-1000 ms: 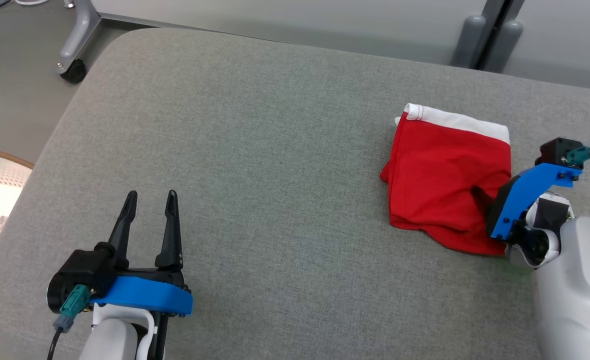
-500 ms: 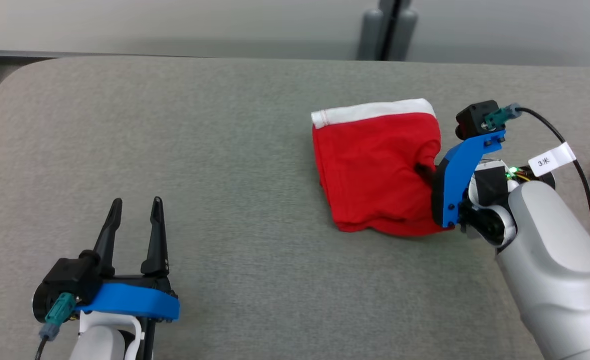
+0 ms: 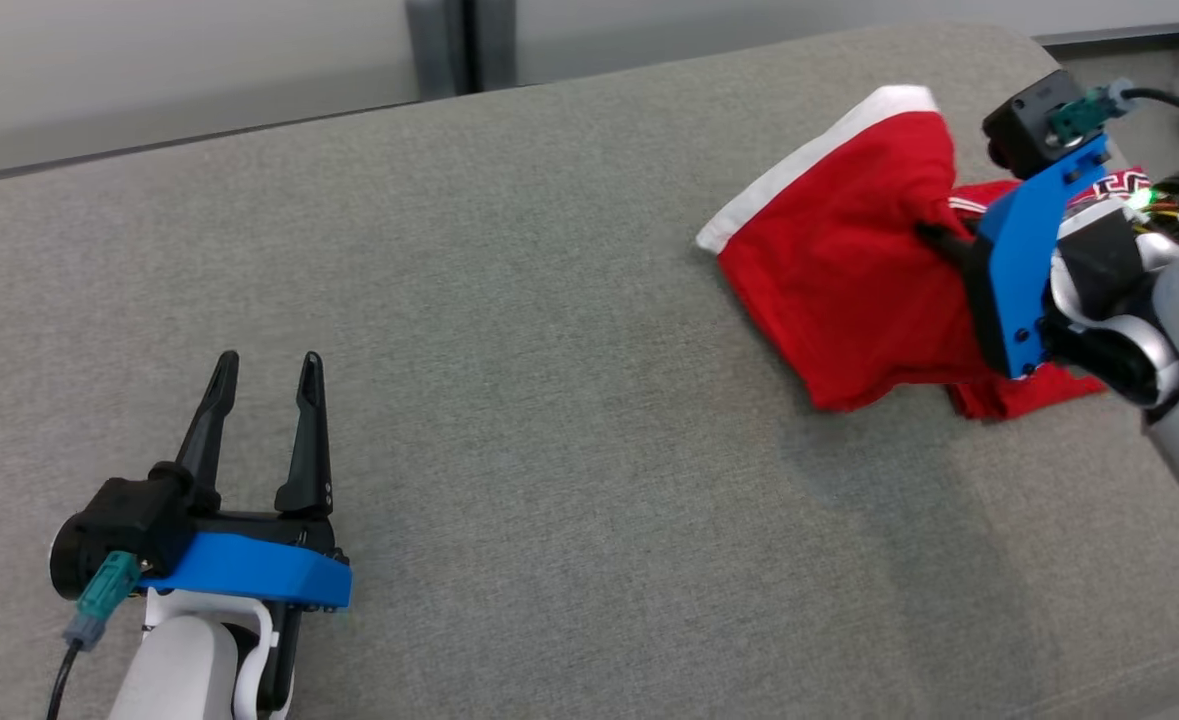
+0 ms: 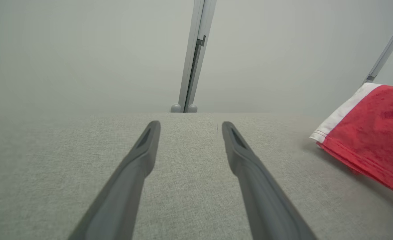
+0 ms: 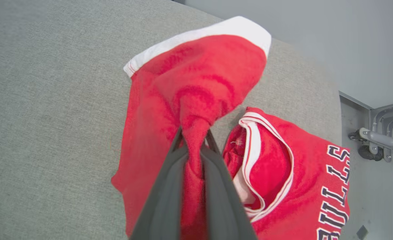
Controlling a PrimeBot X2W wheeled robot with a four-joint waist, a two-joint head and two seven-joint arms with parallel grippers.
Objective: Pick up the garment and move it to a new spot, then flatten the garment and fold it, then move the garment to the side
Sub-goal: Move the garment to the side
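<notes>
The left gripper (image 3: 269, 360) and right gripper (image 5: 194, 140) have two long dark tapered fingers (image 3: 304, 440). Beside each blue bracket (image 3: 249, 572) sit a teal plug (image 3: 101, 598) and black cable (image 3: 61, 675); below it, a pale grey forearm (image 3: 184, 675).

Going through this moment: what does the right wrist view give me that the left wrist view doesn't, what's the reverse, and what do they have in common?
Right wrist view: the right gripper, jaws shut on a bunched fold of the red garment, a red jersey with BULLS lettering next to it, and a metal frame past the surface's end.
Left wrist view: the left gripper, jaws open and empty over the grey padded surface, and an upright post at the wall.
Both: the red garment with its white band, and the grey padded surface.
</notes>
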